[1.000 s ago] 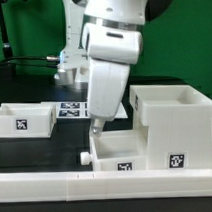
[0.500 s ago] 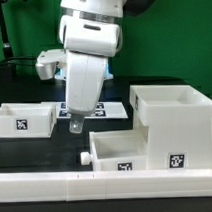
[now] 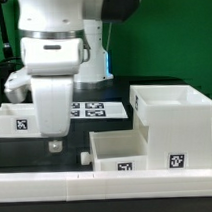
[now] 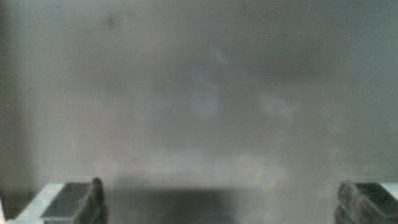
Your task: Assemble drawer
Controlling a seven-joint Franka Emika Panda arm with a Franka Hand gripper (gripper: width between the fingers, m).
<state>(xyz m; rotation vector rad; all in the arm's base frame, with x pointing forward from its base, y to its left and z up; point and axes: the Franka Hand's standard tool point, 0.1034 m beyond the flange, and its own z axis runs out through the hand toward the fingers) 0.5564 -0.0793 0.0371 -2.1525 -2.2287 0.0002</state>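
The large white drawer casing [image 3: 172, 113] stands at the exterior view's right. One knobbed tray [image 3: 121, 148] sits partly inside its lower opening, with the knob [image 3: 86, 155] pointing to the exterior view's left. The second tray [image 3: 16, 119] lies at the far left, partly hidden by my arm. My gripper [image 3: 54, 144] hangs just above the black table in front of that tray, touching nothing. In the wrist view my gripper [image 4: 221, 205] is open and empty, with the fingers [image 4: 71, 200] wide apart over a blurred grey surface.
The marker board [image 3: 92, 110] lies on the table behind my arm. A low white border wall [image 3: 87, 181] runs along the front edge. A green backdrop stands behind.
My arm has swept from the tray in the casing across to the exterior view's left, and now hangs in front of the second tray. The parts have not moved.
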